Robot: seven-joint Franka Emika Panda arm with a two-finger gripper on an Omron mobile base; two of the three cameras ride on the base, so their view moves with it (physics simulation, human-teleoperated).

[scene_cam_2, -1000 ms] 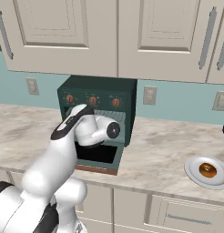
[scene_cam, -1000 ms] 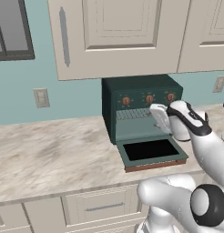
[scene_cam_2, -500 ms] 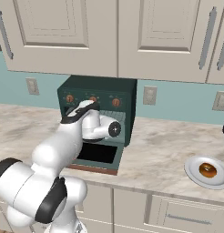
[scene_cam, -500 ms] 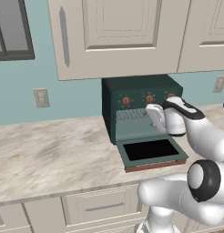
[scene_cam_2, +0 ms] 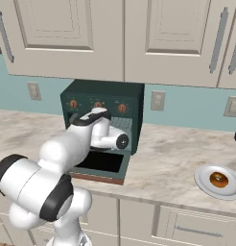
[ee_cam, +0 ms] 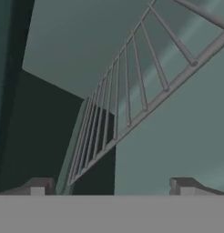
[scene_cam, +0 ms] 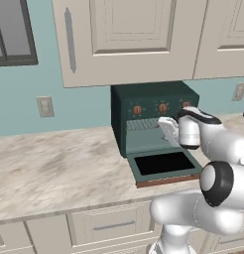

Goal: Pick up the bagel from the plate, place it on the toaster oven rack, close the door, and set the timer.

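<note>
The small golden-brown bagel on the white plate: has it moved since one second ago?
No. In the right base view the golden-brown bagel lies on the white round plate, as before, right of the dark green toaster oven.

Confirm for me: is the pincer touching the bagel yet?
Apart. In the right base view the bagel lies on its plate far off to the right, while the pincer sits at the toaster oven's mouth.

So the bagel [scene_cam_2: 218,179], golden-brown ring with a darker hole, is lying flat on the white plate [scene_cam_2: 202,178], way off to the pincer's [scene_cam: 163,128] right on the tabletop [scene_cam_2: 168,158]. The door [scene_cam: 165,166] is flopped fully open just below the pincer, black glass up. The wire rack [ee_cam: 127,95] is right in front of it, and the timer [scene_cam: 186,105] knob is just above.
</note>
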